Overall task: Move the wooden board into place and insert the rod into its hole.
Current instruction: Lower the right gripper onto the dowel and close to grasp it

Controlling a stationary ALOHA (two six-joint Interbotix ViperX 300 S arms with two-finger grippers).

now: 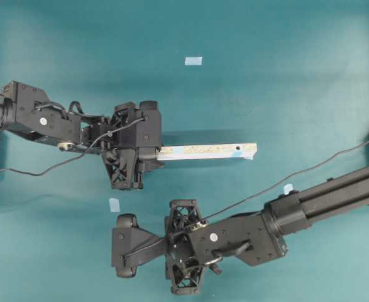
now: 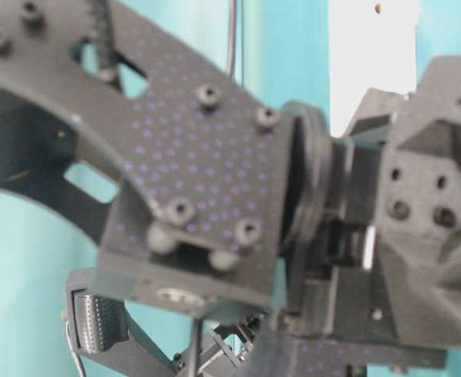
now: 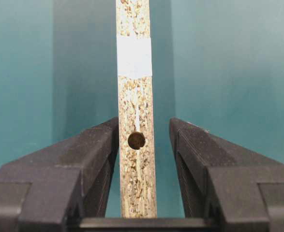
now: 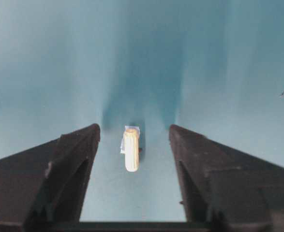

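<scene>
Coarse wood, matt plastic, smooth teal bench

The board [image 3: 136, 183] is rough, speckled chipboard with a smooth pale tape band [image 3: 134, 56]; the rod [image 4: 131, 150] is smooth cream wood; the end effector fingers [image 3: 207, 169] are matt black plastic; the bench [image 1: 285, 75] looks matt.

**Left arm level and gripping, right arm low with jaws apart**

The left arm [image 1: 39, 119] reaches in from the left edge of the overhead view, its wrist running nearly straight to the right. The left gripper [image 3: 144, 145] points along the same line; in its wrist view the two dark fingers [image 3: 96, 159] stand either side of the board [image 3: 136, 145], the left one against it, the right one with a narrow gap.

The right arm [image 1: 322, 201] comes in from the right edge at a slant, crossing low toward the left. The right gripper [image 4: 134, 145] has its fingers [image 4: 79, 159] spread wide, touching nothing, with the rod [image 4: 131, 150] lying between them.
</scene>
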